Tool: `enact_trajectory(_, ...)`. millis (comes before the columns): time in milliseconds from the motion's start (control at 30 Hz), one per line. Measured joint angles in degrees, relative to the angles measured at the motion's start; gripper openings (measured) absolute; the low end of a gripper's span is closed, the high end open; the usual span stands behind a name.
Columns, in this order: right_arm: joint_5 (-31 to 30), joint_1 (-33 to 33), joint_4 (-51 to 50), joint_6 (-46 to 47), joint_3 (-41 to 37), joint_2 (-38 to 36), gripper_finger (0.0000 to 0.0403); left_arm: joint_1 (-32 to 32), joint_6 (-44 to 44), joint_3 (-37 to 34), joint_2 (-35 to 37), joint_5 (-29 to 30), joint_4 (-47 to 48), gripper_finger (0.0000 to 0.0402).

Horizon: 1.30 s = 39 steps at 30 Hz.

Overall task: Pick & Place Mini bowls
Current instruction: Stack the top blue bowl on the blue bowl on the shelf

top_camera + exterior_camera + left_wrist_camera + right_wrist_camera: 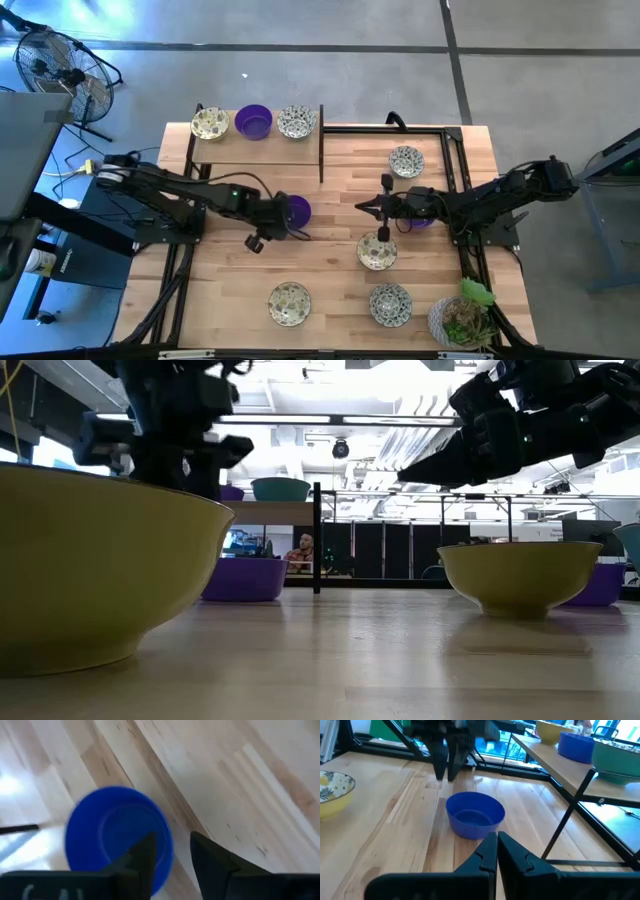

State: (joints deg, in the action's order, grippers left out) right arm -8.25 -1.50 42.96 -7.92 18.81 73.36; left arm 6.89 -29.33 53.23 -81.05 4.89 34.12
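A purple mini bowl (pixel 299 209) stands on its base near the table's middle; it shows blue in the left wrist view (pixel 112 837) and the right wrist view (pixel 475 814). My left gripper (pixel 280 218) hovers just left of it, fingers pointing down and a little open (pixel 175 842), one finger over the bowl's rim, and seems clear of it (pixel 446 776). My right gripper (pixel 366 206) is shut (pixel 497 837), held above the table and pointing left toward that bowl. A second purple bowl (pixel 422 220) lies half hidden under the right arm.
Floral bowls stand on the table (pixel 405 160), (pixel 377 250), (pixel 289 303), (pixel 390 305). A raised shelf (pixel 260 150) at the far left carries two floral bowls and a purple bowl (pixel 253 122). A potted plant (pixel 460 320) sits at the near right corner. A black frame (pixel 455 150) borders the right side.
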Motion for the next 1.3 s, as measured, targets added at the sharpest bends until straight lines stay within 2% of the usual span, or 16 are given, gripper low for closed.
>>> enact_trajectory(167,0.22,-0.06,0.15,0.0,0.0,0.02,0.0002,-0.13,2.62,0.63,-3.5,1.44,1.04,0.0123)
enact_trajectory(367,0.22,-0.07,0.2,-0.02,0.02,0.02,0.0002,-0.1,4.12,0.61,-6.94,3.92,1.28,0.011)
enact_trajectory(567,0.22,-0.05,0.18,-0.05,0.02,0.02,0.0002,-0.13,4.1,0.54,-9.35,8.86,1.71,0.0074)
enact_trajectory(1000,0.24,-0.06,-0.01,-0.42,0.02,0.02,0.0001,-0.12,2.25,0.57,-10.98,8.19,1.57,0.0005)
enact_trajectory(1133,0.24,-0.06,-0.06,-0.45,0.02,0.02,0.0001,-0.1,2.59,3.63,-10.47,7.71,6.42,0.0004)
enact_trajectory(1300,0.24,-0.07,-0.41,-0.46,0.04,0.04,0.0002,-0.08,2.61,11.58,-7.42,7.47,16.72,0.0003)
